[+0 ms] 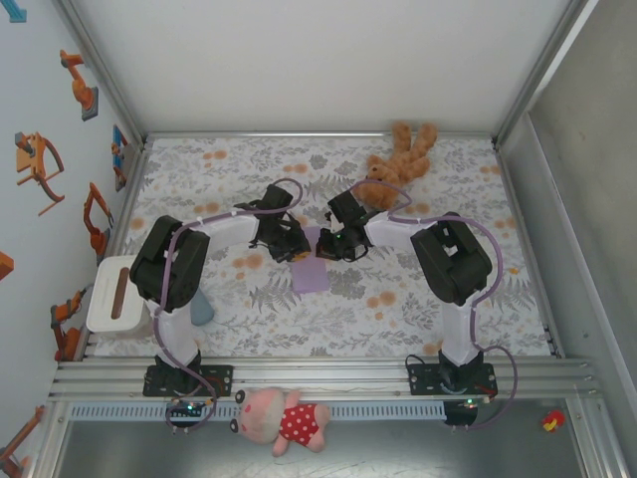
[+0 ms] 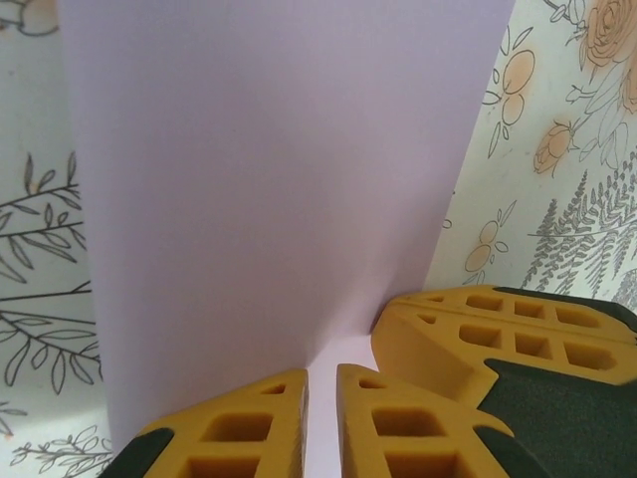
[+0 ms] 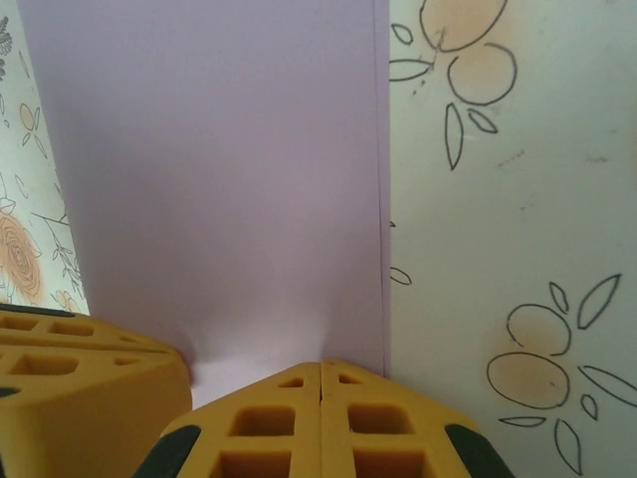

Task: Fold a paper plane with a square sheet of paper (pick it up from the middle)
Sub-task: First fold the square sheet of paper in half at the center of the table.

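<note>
Folding looks barely begun: the square sheet of paper shows no plane shape, its middle under the part-open left tool and the closed right tool.

Top view first. My left gripper and right gripper sit over the middle of the sheet of paper, and its far edge shows beyond them. My left arm covers part of the grey-blue pad. Down by the frame there's a little red-and-yellow thing, too small to name.

Left wrist now. The sheet runs off the top of the picture, and its near edge vanishes behind my left fingers, which are themselves cropped at the bottom.

Right wrist, same story. The sheet is cut off at the top and its near edge is lost behind my right fingers. Whether paper is caught there, I can't tell.
</note>
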`<state>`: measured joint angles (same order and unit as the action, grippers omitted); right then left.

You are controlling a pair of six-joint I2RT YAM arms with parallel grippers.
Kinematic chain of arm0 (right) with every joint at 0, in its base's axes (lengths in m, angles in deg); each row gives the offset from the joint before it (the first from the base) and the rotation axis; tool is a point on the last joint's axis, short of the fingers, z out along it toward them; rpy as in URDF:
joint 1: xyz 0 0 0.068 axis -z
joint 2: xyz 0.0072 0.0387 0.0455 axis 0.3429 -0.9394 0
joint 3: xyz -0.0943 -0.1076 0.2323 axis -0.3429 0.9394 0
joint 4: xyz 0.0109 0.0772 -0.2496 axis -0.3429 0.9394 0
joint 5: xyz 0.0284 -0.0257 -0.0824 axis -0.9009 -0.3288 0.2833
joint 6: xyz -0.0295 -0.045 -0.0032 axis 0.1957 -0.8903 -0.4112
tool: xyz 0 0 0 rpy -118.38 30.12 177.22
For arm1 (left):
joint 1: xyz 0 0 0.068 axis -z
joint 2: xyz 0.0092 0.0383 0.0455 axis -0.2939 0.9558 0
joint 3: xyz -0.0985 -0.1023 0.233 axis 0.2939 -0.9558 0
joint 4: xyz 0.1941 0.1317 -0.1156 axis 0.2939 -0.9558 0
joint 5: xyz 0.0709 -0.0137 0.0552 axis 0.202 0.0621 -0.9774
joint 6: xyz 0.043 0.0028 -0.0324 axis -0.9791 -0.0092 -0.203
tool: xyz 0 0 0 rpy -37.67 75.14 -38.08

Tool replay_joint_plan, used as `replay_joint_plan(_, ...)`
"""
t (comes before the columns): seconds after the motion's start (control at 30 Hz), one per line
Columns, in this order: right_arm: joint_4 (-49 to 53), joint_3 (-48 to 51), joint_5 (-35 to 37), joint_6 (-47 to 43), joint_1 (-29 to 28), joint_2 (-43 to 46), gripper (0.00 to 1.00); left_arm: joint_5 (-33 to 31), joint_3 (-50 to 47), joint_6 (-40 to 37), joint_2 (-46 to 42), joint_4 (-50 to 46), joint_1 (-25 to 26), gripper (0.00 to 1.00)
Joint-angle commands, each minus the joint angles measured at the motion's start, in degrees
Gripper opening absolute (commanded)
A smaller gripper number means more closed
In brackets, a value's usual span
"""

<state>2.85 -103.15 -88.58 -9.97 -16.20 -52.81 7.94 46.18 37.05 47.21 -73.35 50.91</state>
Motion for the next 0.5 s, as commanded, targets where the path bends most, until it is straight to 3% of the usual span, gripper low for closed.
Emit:
replay_joint_plan(0.0, 5.8, 1.7, 3.1, 0.7, -1.1, -4.8, 0.01, 1.4, 1.2, -0.4, 1.1, -0.3, -0.2, 0.14)
replay_joint_plan(0.47, 11.3, 1.5, 6.8, -0.9, -1.0, -6.2, 0.00, 4.1, -8.6, -3.6, 0.2, 6.0, -5.3, 0.11)
